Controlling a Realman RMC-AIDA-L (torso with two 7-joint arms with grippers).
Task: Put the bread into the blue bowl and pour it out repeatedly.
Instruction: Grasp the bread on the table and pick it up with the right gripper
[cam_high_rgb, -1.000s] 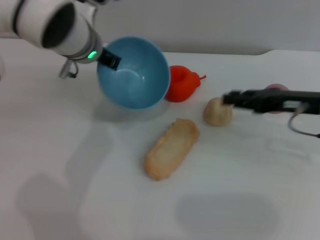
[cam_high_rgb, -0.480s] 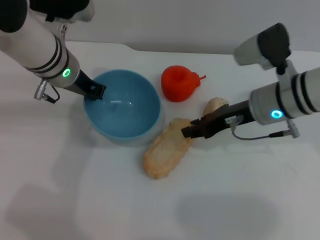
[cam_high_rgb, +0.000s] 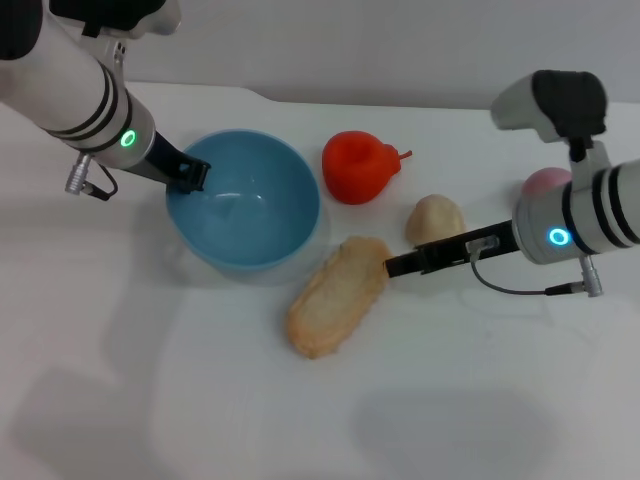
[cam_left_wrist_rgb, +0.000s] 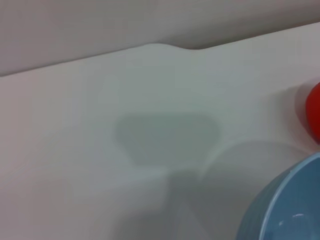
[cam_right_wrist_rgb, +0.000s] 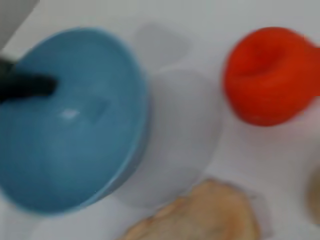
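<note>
Head view: your left gripper (cam_high_rgb: 190, 178) holds the blue bowl (cam_high_rgb: 245, 205) by its rim; your right gripper (cam_high_rgb: 392, 267) is near the bread (cam_high_rgb: 337, 296), its jaws I cannot tell.

No text, label, brand, number or sign could be read in any of the views. The only marks to be seen were two small lit rings, green on the left arm (cam_high_rgb: 127, 137) at the upper left of the head view and blue on the right arm (cam_high_rgb: 555, 237) at the right edge, and neither carried any lettering. The blue bowl (cam_high_rgb: 243, 200), the bread (cam_high_rgb: 337, 295) and the white table (cam_high_rgb: 460, 400) were all left plain and unmarked.
</note>
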